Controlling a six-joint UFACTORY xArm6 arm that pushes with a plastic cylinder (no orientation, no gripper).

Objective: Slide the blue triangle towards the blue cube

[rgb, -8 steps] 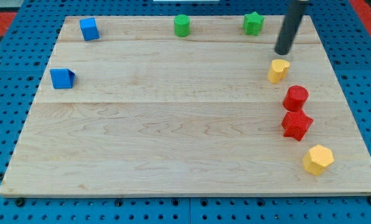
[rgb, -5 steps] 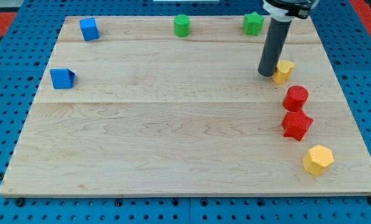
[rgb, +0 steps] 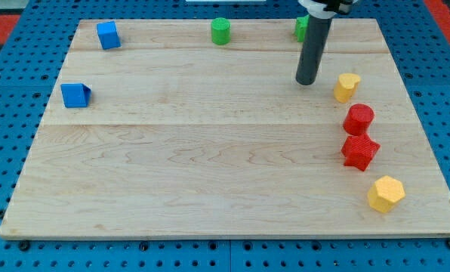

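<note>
My tip (rgb: 306, 81) sits on the board toward the view's upper right; it is a bare rod with no jaws to open or close, so it holds nothing and touches no block. Nearest neighbours: a small yellow block (rgb: 346, 87) just to the view's right, clear of contact, and a green block (rgb: 301, 28) partly hidden behind the rod above. Red cylinder (rgb: 359, 119), red block (rgb: 359, 151) and yellow hexagon (rgb: 385, 193) run down the right edge; a green cylinder (rgb: 221, 31) sits top centre. The blue triangle (rgb: 75, 95) lies well apart, at the left edge, with the blue cube (rgb: 108, 35) above it and slightly right. Triangle's long axis looks roughly left-right, its narrower end toward the view's right; hard to be sure at this size. Judgement: I need to get beneath it, then push upward.
</note>
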